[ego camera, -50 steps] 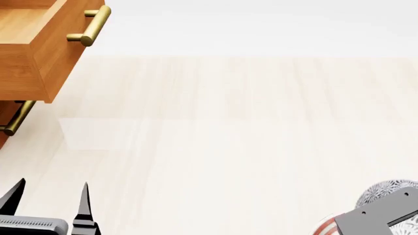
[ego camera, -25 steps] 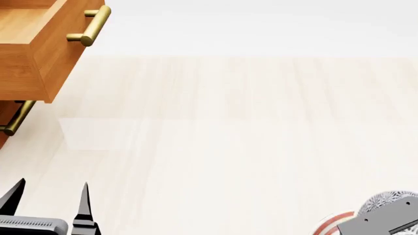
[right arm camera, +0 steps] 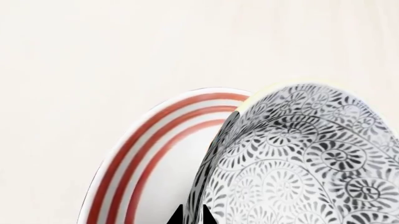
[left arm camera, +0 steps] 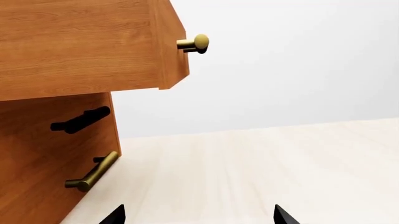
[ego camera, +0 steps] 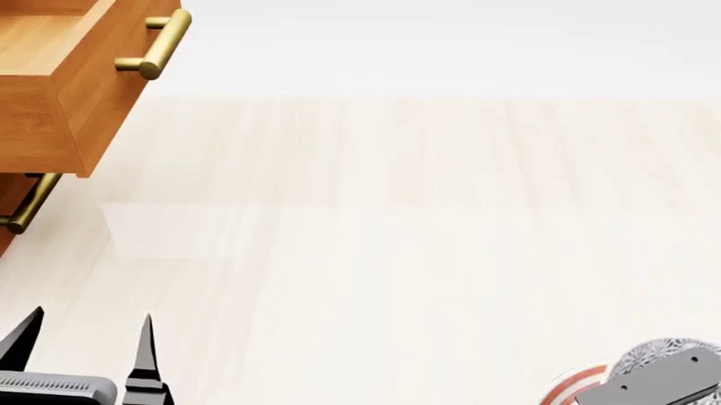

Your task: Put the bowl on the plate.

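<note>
The bowl [right arm camera: 299,158], white with a dense grey floral pattern, tilts over the plate [right arm camera: 156,154], a white plate with red rings at its rim. My right gripper [right arm camera: 191,217] is shut on the bowl's wall, one fingertip inside and one outside. In the head view the bowl [ego camera: 659,353] and the plate's edge [ego camera: 572,384] show at the bottom right, partly hidden by the right arm. Whether the bowl touches the plate I cannot tell. My left gripper [ego camera: 84,333] stands open at the bottom left, far from both, with nothing between its fingers [left arm camera: 283,215].
A wooden cabinet with a pulled-out drawer [ego camera: 56,84] and brass handles [ego camera: 158,46] stands at the far left, close ahead of the left gripper. A lower brass handle [left arm camera: 93,170] sits near the pale wooden surface [ego camera: 394,236].
The right arm has sunk lower in the head view, carrying the bowl down toward the plate. The left arm has not moved.
</note>
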Motion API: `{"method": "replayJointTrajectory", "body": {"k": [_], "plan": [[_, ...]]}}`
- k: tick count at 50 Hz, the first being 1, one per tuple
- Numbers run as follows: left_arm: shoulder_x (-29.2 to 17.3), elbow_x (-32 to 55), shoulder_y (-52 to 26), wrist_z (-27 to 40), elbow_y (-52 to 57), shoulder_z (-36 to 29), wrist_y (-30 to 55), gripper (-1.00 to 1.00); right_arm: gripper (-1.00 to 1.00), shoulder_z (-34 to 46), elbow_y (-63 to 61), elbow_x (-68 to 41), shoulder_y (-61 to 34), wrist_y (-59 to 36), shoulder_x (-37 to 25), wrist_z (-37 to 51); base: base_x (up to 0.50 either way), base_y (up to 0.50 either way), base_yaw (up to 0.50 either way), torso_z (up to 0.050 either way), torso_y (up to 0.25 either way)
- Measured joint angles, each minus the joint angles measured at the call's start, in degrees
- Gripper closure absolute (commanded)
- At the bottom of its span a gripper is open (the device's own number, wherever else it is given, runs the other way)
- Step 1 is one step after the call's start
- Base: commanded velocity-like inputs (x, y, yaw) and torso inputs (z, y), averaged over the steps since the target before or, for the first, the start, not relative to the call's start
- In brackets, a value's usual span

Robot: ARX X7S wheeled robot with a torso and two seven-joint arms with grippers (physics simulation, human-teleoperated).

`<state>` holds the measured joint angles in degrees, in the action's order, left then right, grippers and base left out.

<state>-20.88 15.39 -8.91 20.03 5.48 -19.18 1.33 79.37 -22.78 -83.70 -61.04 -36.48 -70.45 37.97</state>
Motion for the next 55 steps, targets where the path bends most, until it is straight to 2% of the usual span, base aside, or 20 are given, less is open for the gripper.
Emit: {"method": "replayJointTrajectory", "body": {"k": [38,39,55], "plan": [[-0.30,0.13,0.03,0.44,0.35,-0.47,-0.01,-1.00,1.00,0.28,4.85,1.19,3.10,4.81,2.23,-3.27,0.00,0.00,0.00,0.000,0.000],[-0.31,0.14,0.03,0.45,0.36,-0.50,-0.01,-1.00,-1.00,0.26,4.87,1.22,3.14,4.91,2.21,-3.28,0.00,0.00,0.00,0.000,0.000],[-0.47,0.25,-0.08,0.55,0.75,-0.79,0.26,-1.00,-1.00,0.00,3.64,2.00,4.07,6.00,0.13,-3.04,0.00,0.00,0.00,0.000,0.000]]}}
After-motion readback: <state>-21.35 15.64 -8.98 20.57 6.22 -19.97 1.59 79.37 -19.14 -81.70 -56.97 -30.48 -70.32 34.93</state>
